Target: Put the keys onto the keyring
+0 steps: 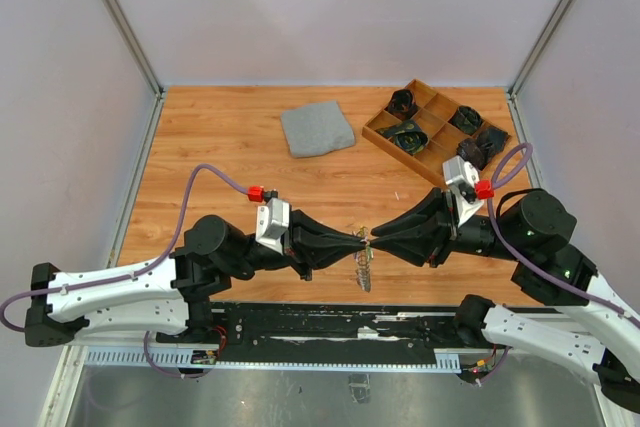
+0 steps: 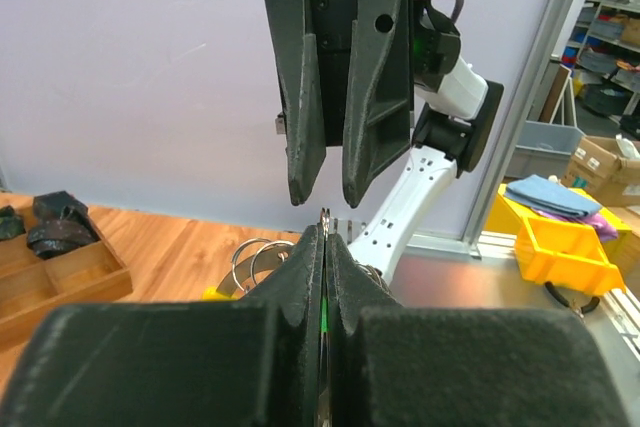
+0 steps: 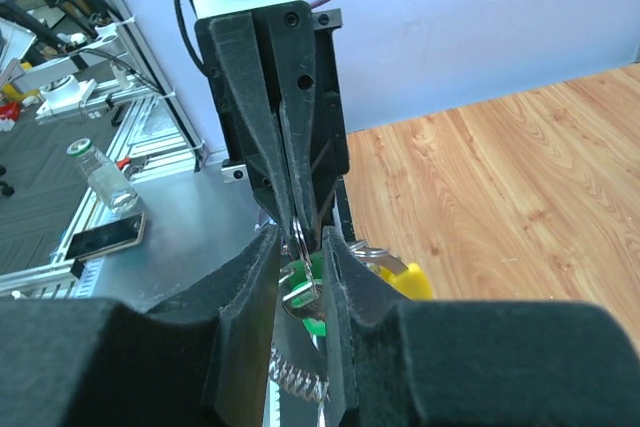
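Keyring (image 1: pixel 365 269) clamped by left pincer (image 1: pixel 363 238); right pincer (image 3: pixel 300 247) straddles green key (image 3: pixel 300 302).

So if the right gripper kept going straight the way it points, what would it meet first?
The green key sits between its fingers. Straight ahead, the right gripper would most likely meet the left gripper, whose tips face it, pinching the keyring.

Robotics lab: white-walled test cell (image 1: pixel 340 7), aluminium framing (image 1: pixel 120 17), yellow bins (image 2: pixel 565 252), stocked shelves (image 2: pixel 612 7).
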Available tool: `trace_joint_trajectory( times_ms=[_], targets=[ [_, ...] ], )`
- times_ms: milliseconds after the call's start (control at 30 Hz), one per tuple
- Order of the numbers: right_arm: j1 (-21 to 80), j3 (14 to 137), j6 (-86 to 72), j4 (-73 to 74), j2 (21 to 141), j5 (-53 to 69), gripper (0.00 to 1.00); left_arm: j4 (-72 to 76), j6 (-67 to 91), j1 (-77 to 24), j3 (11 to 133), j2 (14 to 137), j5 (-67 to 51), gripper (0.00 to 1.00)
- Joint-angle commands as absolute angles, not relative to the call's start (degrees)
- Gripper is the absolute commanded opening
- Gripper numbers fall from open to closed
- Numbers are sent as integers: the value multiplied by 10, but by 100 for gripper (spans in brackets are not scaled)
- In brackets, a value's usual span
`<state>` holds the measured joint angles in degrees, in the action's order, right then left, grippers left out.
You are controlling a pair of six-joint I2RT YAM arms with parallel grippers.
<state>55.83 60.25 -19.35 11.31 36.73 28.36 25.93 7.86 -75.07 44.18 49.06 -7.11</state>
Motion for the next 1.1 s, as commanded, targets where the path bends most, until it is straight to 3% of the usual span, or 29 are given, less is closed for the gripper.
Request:
trace_joint_trajectory(
  times_ms=[0,333,900,1067],
  targets=[
    [553,599,-166,85,367,324,24,300,82,-748,457,492,-90,0],
    [553,580,-138,90,360,364,21,303,82,-748,461,496,-95,1],
    [553,578,-131,97,360,379,1,308,83,-748,459,496,-96,1],
    [553,583,-130,100,361,384,1,308,82,-748,458,497,-95,1]
  ],
)
